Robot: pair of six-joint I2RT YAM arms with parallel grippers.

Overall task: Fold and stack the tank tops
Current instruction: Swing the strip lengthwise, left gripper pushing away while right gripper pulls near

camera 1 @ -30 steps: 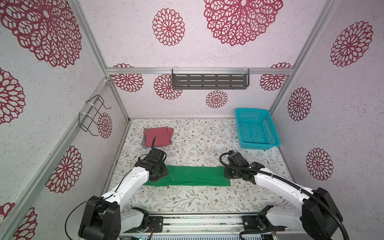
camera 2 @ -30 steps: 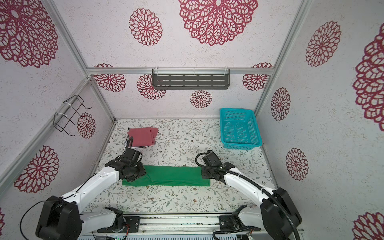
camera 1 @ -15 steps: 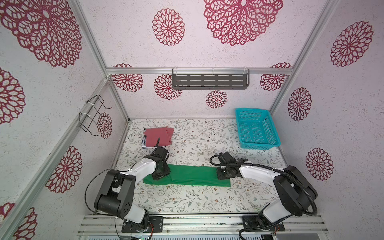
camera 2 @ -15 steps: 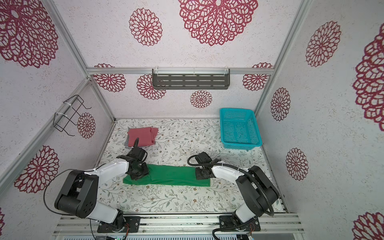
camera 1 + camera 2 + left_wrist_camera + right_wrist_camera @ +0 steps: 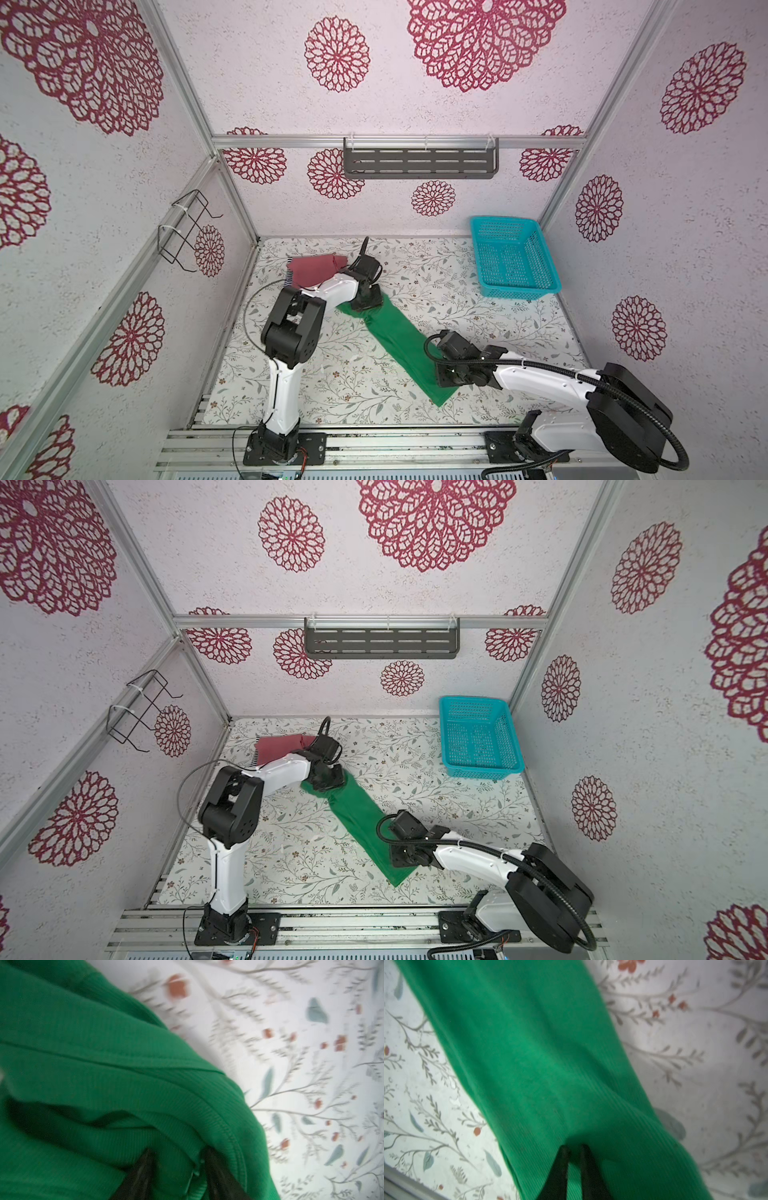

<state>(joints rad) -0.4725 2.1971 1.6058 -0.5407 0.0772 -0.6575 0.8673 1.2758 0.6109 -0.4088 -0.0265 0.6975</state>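
Green tank top (image 5: 398,337) lay folded into a long narrow strip, diagonal across the floral-print table (image 5: 478,316). Its far end pointed rear-left and its near end toward the front rail (image 5: 374,440).

Left gripper (image 5: 366,300) was at the far end: jaws part-open, fingers (image 5: 141,1176) pinching a bunched hem. Right gripper (image 5: 448,377) was at the near end: fingers (image 5: 563,1167) nearly together, a thin ribbed layer between them.

Red-pink tank top (image 5: 312,269) sat folded at rear-left of the table, on top of the striped tank top (image 5: 289,277); only a striped edge showed. The left arm crossed over part of that stack.

Teal mesh basket (image 5: 521,292) stood in the rear-right corner, well apart from the cloth.

Walls were white with red medallion prints. A grey slotted shelf (image 5: 419,163) hung on the back wall and a black wire rack (image 5: 185,232) on the left wall. Both wrist views were blurred.
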